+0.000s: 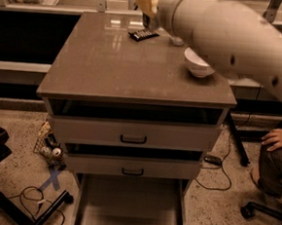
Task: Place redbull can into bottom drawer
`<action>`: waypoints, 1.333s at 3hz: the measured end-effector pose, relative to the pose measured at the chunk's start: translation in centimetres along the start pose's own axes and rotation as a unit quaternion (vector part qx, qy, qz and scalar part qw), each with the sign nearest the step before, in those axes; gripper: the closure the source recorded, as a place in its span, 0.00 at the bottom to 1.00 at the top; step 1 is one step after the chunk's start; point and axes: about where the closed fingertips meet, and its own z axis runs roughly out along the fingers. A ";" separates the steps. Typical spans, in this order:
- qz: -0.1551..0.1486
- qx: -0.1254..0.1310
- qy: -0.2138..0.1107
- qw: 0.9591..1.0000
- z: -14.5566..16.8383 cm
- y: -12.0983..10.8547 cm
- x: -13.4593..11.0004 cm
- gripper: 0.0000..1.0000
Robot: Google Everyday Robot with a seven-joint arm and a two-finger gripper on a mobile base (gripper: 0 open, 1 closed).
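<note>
The claw (144,1) is shown above the rear edge of the desk (110,68). It is clenched. The can cannot be picked out with certainty and may be hidden at the claw. The bottom drawer (129,204) is pulled out at floor level: a wide, shallow, pale grey tray with low walls and a bare flat floor.

Three hazards are judged likely. A smooth, slim metal can could slip during the long descent. It could topple on the flat drawer floor, as little support is given by the low walls. The glossy white bowl (198,65), lying close under the arm, could be struck and swept off the shiny brown desk. The two handled drawers (133,133) overhang the tray's rear and could be clipped.
</note>
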 end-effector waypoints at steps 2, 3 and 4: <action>0.001 -0.012 0.115 0.993 -6.9 4.3 12.7 1.00; -0.012 -0.024 0.177 0.984 -7.6 3.3 19.0 1.00; -0.012 -0.024 0.177 0.984 -7.6 3.3 19.0 1.00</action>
